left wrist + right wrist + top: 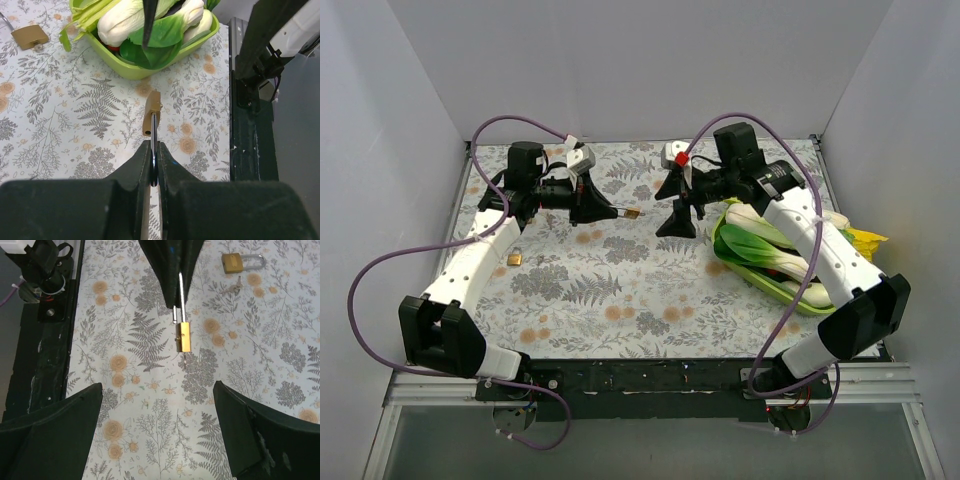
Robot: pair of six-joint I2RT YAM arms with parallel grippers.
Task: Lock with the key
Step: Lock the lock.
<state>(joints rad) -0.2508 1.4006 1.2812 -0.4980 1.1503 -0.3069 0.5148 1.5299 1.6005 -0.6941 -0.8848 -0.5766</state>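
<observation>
My left gripper is shut on the steel shackle of a small brass padlock and holds it out above the mat, body pointing right. In the left wrist view the padlock sticks out past the gripper. In the right wrist view the padlock hangs with one shackle leg free of the body. My right gripper is open and empty, facing the padlock from a short way off; its fingers stand wide apart. A small key lies on the mat.
A second brass padlock lies on the mat at the left, also seen in the left wrist view and the right wrist view, beside the key. A green tray of vegetables stands at the right. White walls enclose the table.
</observation>
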